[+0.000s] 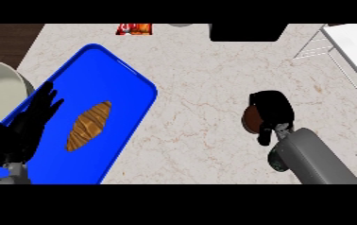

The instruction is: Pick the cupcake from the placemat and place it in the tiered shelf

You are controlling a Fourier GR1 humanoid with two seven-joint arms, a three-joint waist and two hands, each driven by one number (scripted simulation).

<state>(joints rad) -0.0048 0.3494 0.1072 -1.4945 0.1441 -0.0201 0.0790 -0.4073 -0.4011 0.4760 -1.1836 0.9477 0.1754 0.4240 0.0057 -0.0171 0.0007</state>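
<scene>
My right hand (270,107) is curled round a brown cupcake (250,119), which peeks out at the hand's left side over the marble counter, right of centre. The hand hides most of the cupcake. The blue placemat (118,82) lies tilted at the left, well apart from that hand. The white wire tiered shelf (326,45) stands at the upper right corner, beyond the right hand. My left hand (31,120) rests open, fingers up, over the placemat's left edge.
A golden-brown pastry (89,125) lies on the placemat. A black object (247,32) sits at the counter's far edge, with a red packet (134,29) to its left. A pale round rim (15,83) shows at the far left.
</scene>
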